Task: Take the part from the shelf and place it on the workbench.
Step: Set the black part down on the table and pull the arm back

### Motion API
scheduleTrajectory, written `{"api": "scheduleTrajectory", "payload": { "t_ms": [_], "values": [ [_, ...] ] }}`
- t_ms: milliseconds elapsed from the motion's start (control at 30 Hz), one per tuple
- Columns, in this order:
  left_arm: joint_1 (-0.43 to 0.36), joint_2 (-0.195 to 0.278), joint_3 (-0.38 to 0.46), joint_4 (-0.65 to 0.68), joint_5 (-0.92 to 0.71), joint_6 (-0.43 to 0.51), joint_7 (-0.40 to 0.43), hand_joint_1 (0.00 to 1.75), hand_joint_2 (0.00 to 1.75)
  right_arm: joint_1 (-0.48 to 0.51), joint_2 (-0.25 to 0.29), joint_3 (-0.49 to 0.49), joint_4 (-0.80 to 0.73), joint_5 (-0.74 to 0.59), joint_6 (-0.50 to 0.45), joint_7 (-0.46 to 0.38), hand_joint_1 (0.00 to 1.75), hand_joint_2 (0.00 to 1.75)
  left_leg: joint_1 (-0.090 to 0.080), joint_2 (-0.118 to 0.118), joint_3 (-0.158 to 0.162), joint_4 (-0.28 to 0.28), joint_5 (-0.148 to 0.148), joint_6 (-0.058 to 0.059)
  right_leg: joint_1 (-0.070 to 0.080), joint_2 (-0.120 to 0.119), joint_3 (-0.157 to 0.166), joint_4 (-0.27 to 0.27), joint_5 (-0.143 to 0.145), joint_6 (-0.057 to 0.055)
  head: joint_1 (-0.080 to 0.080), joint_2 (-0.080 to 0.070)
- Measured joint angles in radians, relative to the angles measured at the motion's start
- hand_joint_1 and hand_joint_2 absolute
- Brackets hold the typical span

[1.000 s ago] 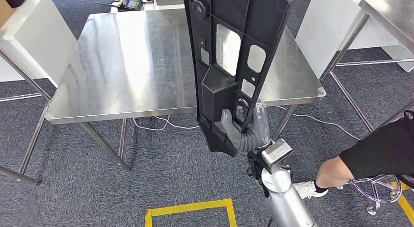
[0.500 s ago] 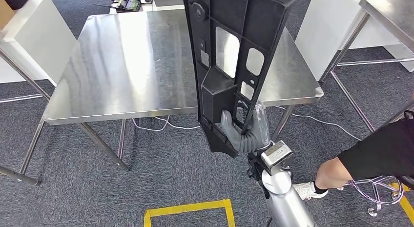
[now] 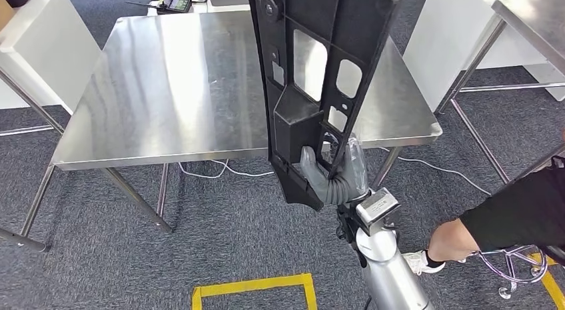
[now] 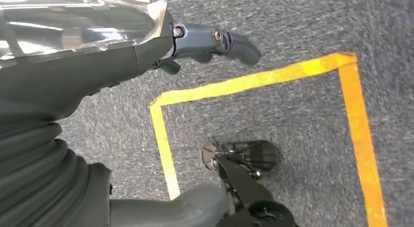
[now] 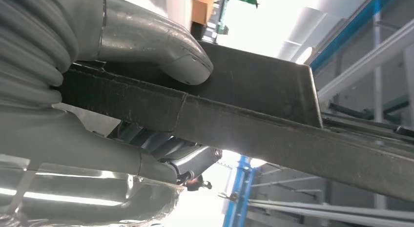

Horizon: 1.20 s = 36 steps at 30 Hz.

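Part [image 3: 313,77]: long black plastic panel, standing nearly upright in front of the head camera, upper end running off the top edge so full length impossible to tell. Covering the middle of the workbench [image 3: 166,90] behind it; steel top showing through the rectangular cutouts. Being gripped at the lower end by the right hand [image 3: 331,177], grey thumb pressing on the near face, other fingers wrapping behind and mostly hidden by the panel. Lower tip of part hanging below the hand, over the carpet just in front of the bench's near edge, not touching the bench.

Looks: ribbed moulding, raised box section near the bottom, round boss near the upper left, several window-like openings, narrow tapered bottom end.

Right wrist view: thumb [image 5: 161,46] lying flat on the part's dark edge [image 5: 234,119], darker fingers curling underneath, far end of part cut off.

Left hand [image 4: 205,44] hanging over the carpet, holding nothing; fingers partly hidden behind the cover, so spread hard to make out. Yellow tape [image 4: 254,80] marking the floor below it.

Person's leg in black shorts showing at lower right, body cut off by the frame.
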Motion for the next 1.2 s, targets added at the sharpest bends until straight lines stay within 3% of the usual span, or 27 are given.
{"api": "scheduleTrajectory", "payload": {
  "t_ms": [100, 200, 233, 267, 300, 367, 433, 500, 600, 633, 700, 767, 800, 833, 867, 933, 967, 1100, 1133, 1200],
  "values": [
    [0.000, -0.001, 0.000, 0.000, -0.001, -0.003, 0.002, 0.00, 1.75, -0.003, 0.000, 0.000, 0.000, 0.001, 0.000, 0.000, 1.75, 1.75, 0.002, -0.004, 0.017, -0.021, 0.004, 0.011, -0.001, -0.003, -0.011, 0.026, -0.017, 0.012, 0.001, 0.000],
    [-0.001, -0.001, 0.000, 0.000, -0.002, -0.005, 0.002, 0.00, 1.75, -0.003, -0.002, 0.001, 0.001, 0.001, 0.000, 0.000, 1.75, 1.75, 0.002, -0.006, 0.030, -0.030, 0.002, 0.022, -0.001, -0.002, -0.101, 0.196, -0.081, 0.004, 0.003, 0.000],
    [-0.001, -0.001, 0.000, 0.000, -0.002, -0.005, 0.003, 0.00, 1.75, -0.002, -0.003, 0.001, 0.002, 0.001, 0.000, 0.001, 1.75, 1.75, 0.001, -0.007, 0.032, -0.030, 0.000, 0.024, -0.001, -0.002, -0.136, 0.252, -0.095, 0.005, 0.003, 0.000],
    [-0.001, -0.001, 0.000, 0.000, -0.003, -0.005, 0.003, 0.00, 1.75, 0.000, -0.004, 0.001, 0.004, 0.002, 0.000, 0.001, 1.75, 1.75, 0.000, -0.009, 0.034, -0.029, -0.003, 0.024, -0.001, -0.002, -0.155, 0.275, -0.093, 0.010, 0.003, 0.000],
    [-0.001, -0.002, 0.000, 0.000, -0.004, -0.006, 0.003, 0.00, 1.75, 0.002, -0.005, 0.001, 0.006, 0.002, 0.001, 0.002, 1.75, 1.75, -0.001, -0.012, 0.037, -0.029, -0.006, 0.024, -0.001, -0.002, -0.156, 0.259, -0.075, 0.018, 0.003, 0.000],
    [0.000, -0.002, 0.000, 0.000, -0.006, -0.007, 0.001, 0.00, 1.75, 0.003, -0.007, 0.001, 0.008, 0.002, 0.003, 0.004, 1.75, 1.75, -0.001, -0.018, 0.045, -0.026, -0.013, 0.018, -0.002, -0.002, -0.106, 0.130, -0.008, 0.033, 0.003, 0.000],
    [-0.001, -0.003, 0.000, 0.000, -0.006, -0.008, -0.002, 0.00, 1.75, 0.003, -0.008, 0.001, 0.010, 0.004, 0.006, 0.004, 1.75, 1.75, -0.005, -0.021, 0.048, -0.019, -0.024, 0.008, -0.001, -0.001, -0.056, 0.021, 0.038, 0.030, 0.002, 0.000],
    [-0.001, -0.003, 0.000, 0.000, -0.004, -0.008, -0.003, 0.00, 1.75, 0.002, -0.008, 0.001, 0.012, 0.005, 0.011, 0.005, 1.75, 1.75, -0.007, -0.022, 0.048, -0.016, -0.031, -0.001, 0.002, 0.000, -0.044, -0.001, 0.044, 0.015, 0.001, 0.000],
    [-0.001, -0.002, 0.000, 0.000, 0.003, -0.008, -0.001, 0.00, 1.75, -0.001, 0.000, 0.004, 0.014, 0.008, 0.017, 0.005, 1.75, 1.75, -0.001, -0.019, 0.043, 0.004, -0.048, -0.016, -0.007, 0.000, -0.034, -0.009, 0.044, -0.006, -0.001, 0.000],
    [-0.001, -0.002, 0.000, 0.000, 0.003, -0.008, -0.001, 0.00, 1.75, -0.002, 0.004, 0.005, 0.015, 0.009, 0.017, 0.006, 1.75, 1.75, 0.001, -0.016, 0.027, 0.040, -0.068, -0.023, -0.011, -0.001, -0.028, -0.012, 0.043, -0.012, -0.003, 0.000],
    [0.000, -0.003, 0.001, 0.000, 0.005, -0.007, 0.000, 0.00, 1.75, -0.005, 0.012, 0.010, 0.018, 0.012, 0.018, 0.008, 1.75, 1.75, 0.006, -0.010, -0.037, 0.165, -0.124, -0.034, -0.011, -0.002, -0.021, -0.012, 0.038, -0.022, -0.006, 0.000],
    [0.001, -0.003, 0.001, 0.000, 0.007, -0.007, 0.001, 0.00, 1.75, -0.006, 0.017, 0.017, 0.024, 0.017, 0.019, 0.012, 1.75, 1.75, 0.011, -0.007, -0.098, 0.260, -0.145, -0.041, -0.010, -0.002, -0.016, -0.012, 0.033, -0.025, -0.006, 0.000],
    [0.002, -0.003, 0.001, 0.000, 0.008, -0.007, 0.001, 0.00, 1.75, -0.006, 0.020, 0.021, 0.027, 0.019, 0.021, 0.013, 1.75, 1.75, 0.013, -0.006, -0.105, 0.257, -0.126, -0.043, -0.010, -0.001, -0.013, -0.012, 0.030, -0.026, -0.006, 0.000],
    [0.002, -0.002, 0.002, 0.000, 0.009, -0.007, 0.001, 0.00, 1.75, -0.006, 0.023, 0.023, 0.031, 0.021, 0.023, 0.014, 1.75, 1.75, 0.014, -0.005, -0.092, 0.215, -0.091, -0.043, -0.011, 0.000, -0.009, -0.012, 0.027, -0.025, -0.006, 0.000],
    [0.002, -0.002, 0.002, 0.000, 0.010, -0.007, 0.001, 0.00, 1.75, -0.007, 0.027, 0.026, 0.033, 0.023, 0.024, 0.015, 1.75, 1.75, 0.016, -0.003, -0.064, 0.147, -0.047, -0.041, -0.011, 0.000, -0.003, -0.012, 0.023, -0.022, -0.007, 0.000],
    [0.001, -0.002, 0.002, 0.000, 0.011, -0.007, 0.001, 0.00, 1.75, -0.010, 0.032, 0.030, 0.037, 0.024, 0.025, 0.015, 1.75, 1.75, 0.013, -0.001, -0.009, 0.028, 0.001, -0.035, -0.006, 0.001, 0.004, -0.011, 0.014, -0.012, -0.006, 0.000],
    [0.001, -0.002, 0.002, 0.000, 0.011, -0.007, 0.001, 0.00, 1.75, -0.012, 0.034, 0.032, 0.039, 0.026, 0.026, 0.015, 1.75, 1.75, 0.010, -0.001, 0.004, 0.000, 0.005, -0.030, -0.004, 0.000, 0.005, -0.011, 0.010, -0.006, -0.006, 0.000],
    [0.002, -0.003, 0.003, 0.000, 0.010, -0.007, 0.001, 0.00, 1.75, -0.015, 0.036, 0.038, 0.041, 0.032, 0.025, 0.016, 1.75, 1.75, 0.003, -0.005, 0.018, -0.021, 0.002, -0.002, -0.001, -0.003, 0.002, -0.005, -0.001, 0.016, -0.005, 0.000],
    [0.002, -0.003, 0.003, 0.000, 0.010, -0.007, 0.001, 0.00, 1.75, -0.016, 0.036, 0.039, 0.042, 0.032, 0.025, 0.016, 1.75, 1.75, 0.004, -0.005, 0.025, -0.028, 0.003, 0.006, 0.000, -0.003, -0.014, 0.026, -0.015, 0.016, -0.003, 0.000],
    [0.001, -0.003, 0.004, 0.000, 0.008, -0.007, 0.000, 0.00, 1.75, -0.015, 0.036, 0.040, 0.043, 0.033, 0.025, 0.016, 1.75, 1.75, 0.003, -0.004, 0.037, -0.034, -0.001, 0.018, -0.001, -0.003, -0.083, 0.153, -0.060, 0.009, -0.001, 0.000]
  ]
}}
